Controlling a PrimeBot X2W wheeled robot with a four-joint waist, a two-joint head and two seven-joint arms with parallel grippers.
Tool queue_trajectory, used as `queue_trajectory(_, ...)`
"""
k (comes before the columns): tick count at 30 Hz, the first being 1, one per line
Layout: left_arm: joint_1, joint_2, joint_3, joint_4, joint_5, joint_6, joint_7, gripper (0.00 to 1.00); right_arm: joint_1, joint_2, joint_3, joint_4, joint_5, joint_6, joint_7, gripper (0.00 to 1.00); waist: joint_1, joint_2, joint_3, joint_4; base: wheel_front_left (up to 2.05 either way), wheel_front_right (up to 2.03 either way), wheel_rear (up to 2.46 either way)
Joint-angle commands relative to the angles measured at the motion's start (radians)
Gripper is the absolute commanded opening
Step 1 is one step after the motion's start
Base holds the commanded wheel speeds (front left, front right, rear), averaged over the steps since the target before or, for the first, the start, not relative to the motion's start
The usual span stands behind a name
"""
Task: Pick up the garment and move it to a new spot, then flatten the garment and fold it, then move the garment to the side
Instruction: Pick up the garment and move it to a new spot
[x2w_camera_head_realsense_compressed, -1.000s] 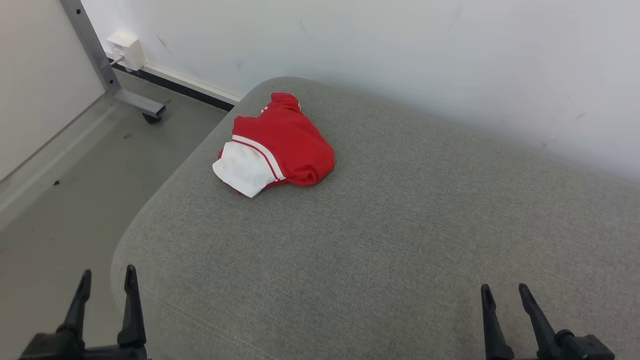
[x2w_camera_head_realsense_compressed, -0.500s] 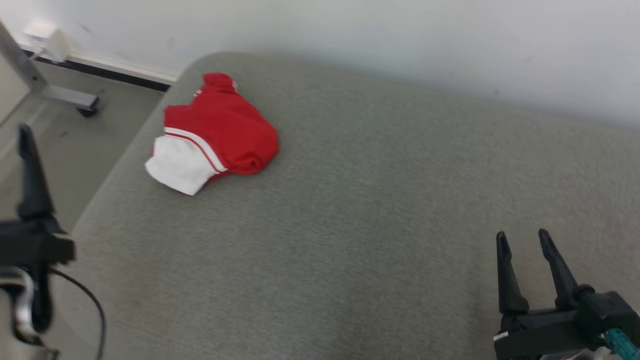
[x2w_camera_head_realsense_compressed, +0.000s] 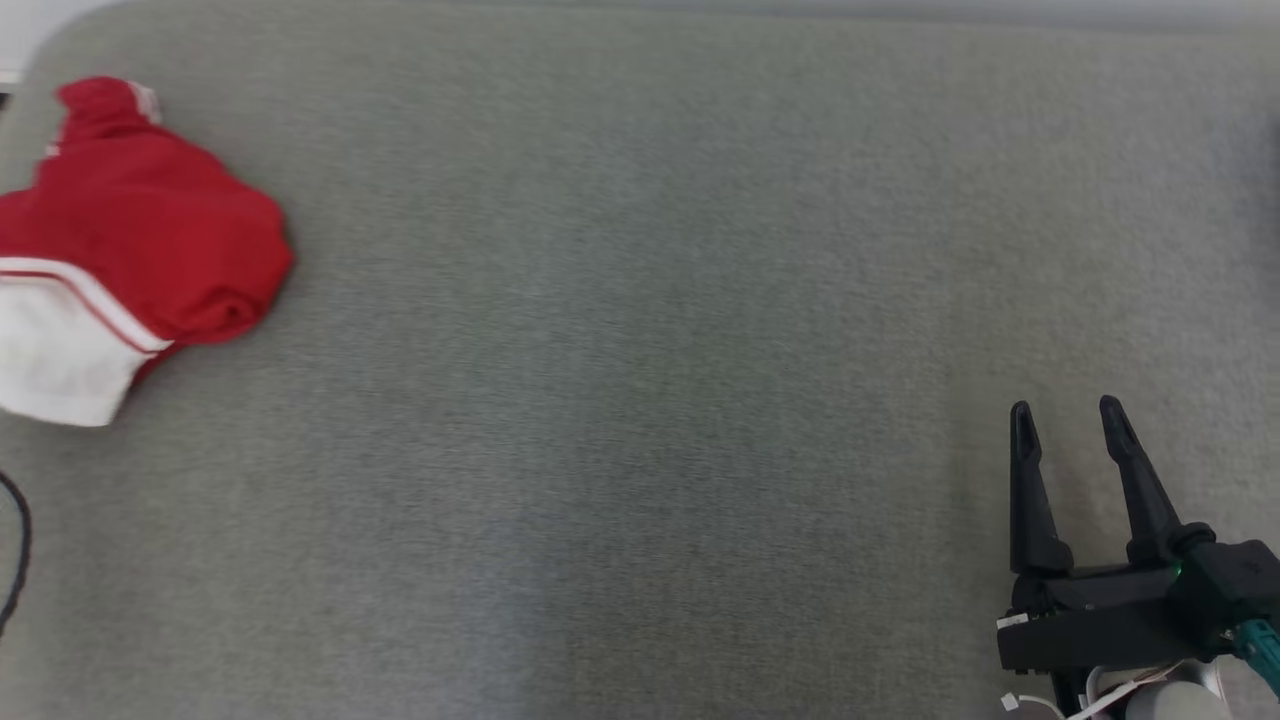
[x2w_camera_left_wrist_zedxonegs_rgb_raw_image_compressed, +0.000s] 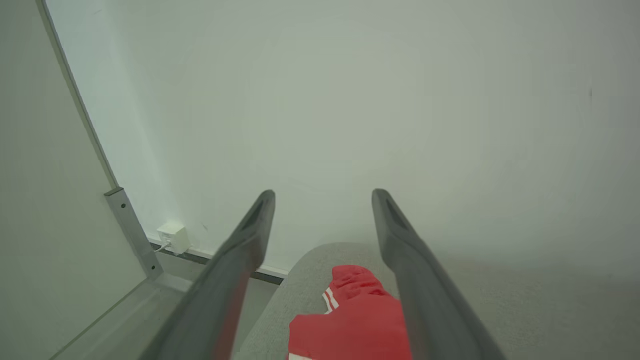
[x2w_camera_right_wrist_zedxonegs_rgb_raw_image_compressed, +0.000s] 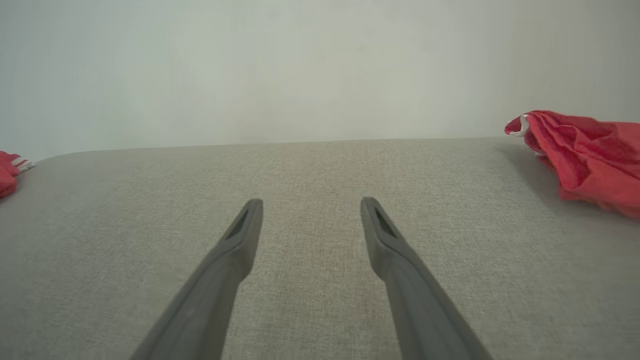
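Both of my pincers are spread wide and pinch nothing. Nearest, my right pincer (x2w_camera_head_realsense_compressed: 1065, 420) hovers low over the bare grey cushion (x2w_camera_head_realsense_compressed: 640, 400), with nothing between its fingers. My left pincer (x2w_camera_left_wrist_zedxonegs_rgb_raw_image_compressed: 324, 195) is raised. Ahead of and below its tips lies the garment (x2w_camera_head_realsense_compressed: 150, 230), a crumpled red heap with a white striped part. It sits near the cushion's edge, well apart from the right pincer. Farther off to that pincer's right sits another red cloth (x2w_camera_right_wrist_zedxonegs_rgb_raw_image_compressed: 590, 155). I judge the first pickup not yet begun. Next, my left pincer should descend onto a raised fold and close.
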Motion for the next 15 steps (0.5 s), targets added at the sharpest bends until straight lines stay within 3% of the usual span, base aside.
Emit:
queue_trajectory(1,-0.030,0.016,-0.003,0.025,-0.016,-0.005,0.015,1.00,-0.016,0.003,-0.002,-0.007,-0.005,-0.002,-0.007,1.00,-0.0004,-0.0002,0.106,-0.113,0.00,0.00,0.00)
queue_trajectory(15,-0.160,0.085,-0.082,0.376,-0.068,-0.035,0.111,1.00,-0.043,0.006,-0.005,-0.014,-0.014,-0.002,0.000,1.00,-0.0004,-0.0002,0.143,-0.142,0.00,0.00,0.00)
